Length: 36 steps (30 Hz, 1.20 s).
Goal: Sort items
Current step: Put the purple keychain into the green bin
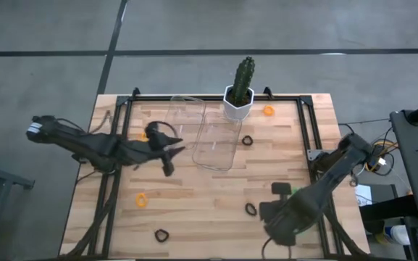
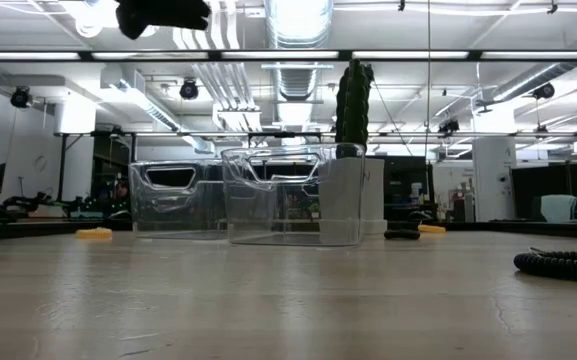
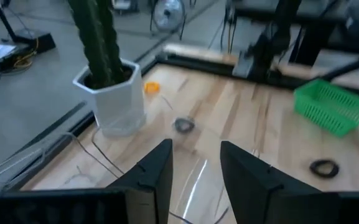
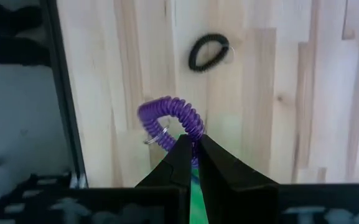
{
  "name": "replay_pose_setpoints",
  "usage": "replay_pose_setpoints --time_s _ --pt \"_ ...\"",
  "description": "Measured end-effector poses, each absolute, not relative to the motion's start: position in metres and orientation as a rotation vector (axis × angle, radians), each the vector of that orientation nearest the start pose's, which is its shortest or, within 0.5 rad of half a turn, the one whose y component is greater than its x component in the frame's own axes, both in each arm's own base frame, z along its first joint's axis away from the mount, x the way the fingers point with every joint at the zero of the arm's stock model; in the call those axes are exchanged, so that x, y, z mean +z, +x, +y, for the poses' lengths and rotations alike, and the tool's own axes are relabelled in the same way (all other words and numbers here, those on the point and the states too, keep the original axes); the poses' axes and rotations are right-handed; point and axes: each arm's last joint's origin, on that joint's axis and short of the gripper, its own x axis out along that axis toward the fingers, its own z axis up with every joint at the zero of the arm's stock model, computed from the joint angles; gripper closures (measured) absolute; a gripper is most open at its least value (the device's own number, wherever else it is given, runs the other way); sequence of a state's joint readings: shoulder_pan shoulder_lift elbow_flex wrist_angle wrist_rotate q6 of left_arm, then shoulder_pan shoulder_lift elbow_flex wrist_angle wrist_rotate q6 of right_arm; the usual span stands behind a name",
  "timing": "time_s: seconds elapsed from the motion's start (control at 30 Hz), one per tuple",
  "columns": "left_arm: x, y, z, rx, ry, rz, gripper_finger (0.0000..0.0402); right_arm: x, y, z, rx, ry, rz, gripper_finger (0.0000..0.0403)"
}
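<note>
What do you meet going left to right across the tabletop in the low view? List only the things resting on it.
Orange loop → clear plastic trays → cactus in its white pot → second orange loop → black coiled loop.

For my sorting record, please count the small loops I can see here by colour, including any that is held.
orange loops: 3
black loops: 3
purple loop: 1, held in the right end effector
Total: 7 visible

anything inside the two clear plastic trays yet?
Both clear plastic trays look empty from above and from table level. The raised left hand overlaps the left tray's edge, so a small strip there is hidden.
</note>
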<state>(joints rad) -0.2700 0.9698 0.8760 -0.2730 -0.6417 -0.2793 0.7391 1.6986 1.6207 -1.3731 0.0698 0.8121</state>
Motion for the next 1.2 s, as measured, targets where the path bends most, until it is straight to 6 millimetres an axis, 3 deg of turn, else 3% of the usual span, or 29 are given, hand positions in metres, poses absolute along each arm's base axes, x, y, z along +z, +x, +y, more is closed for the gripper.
replay_pose_setpoints --time_s 0.23,0.47,0.67,0.93,1.2 --pt "0.314 0.169 -0.029 0.392 -0.158 0.153 0.0273 0.306 0.191 0.182 -0.017 0.211 1.597 0.0391" --pt "0.303 0.157 -0.026 0.390 -0.171 0.140 0.0273 0.289 0.160 0.167 -0.077 0.397 1.631 0.0390" --pt "0.299 0.155 -0.025 0.390 -0.179 0.142 0.0273 0.268 0.154 0.165 -0.117 0.509 1.613 0.0390" --pt "0.299 0.155 -0.025 0.392 -0.181 0.141 0.0273 0.243 0.151 0.163 -0.167 0.525 1.678 0.0390" --pt "0.299 0.155 -0.025 0.394 -0.180 0.142 0.0273 0.230 0.151 0.165 -0.165 0.584 1.694 0.0390"
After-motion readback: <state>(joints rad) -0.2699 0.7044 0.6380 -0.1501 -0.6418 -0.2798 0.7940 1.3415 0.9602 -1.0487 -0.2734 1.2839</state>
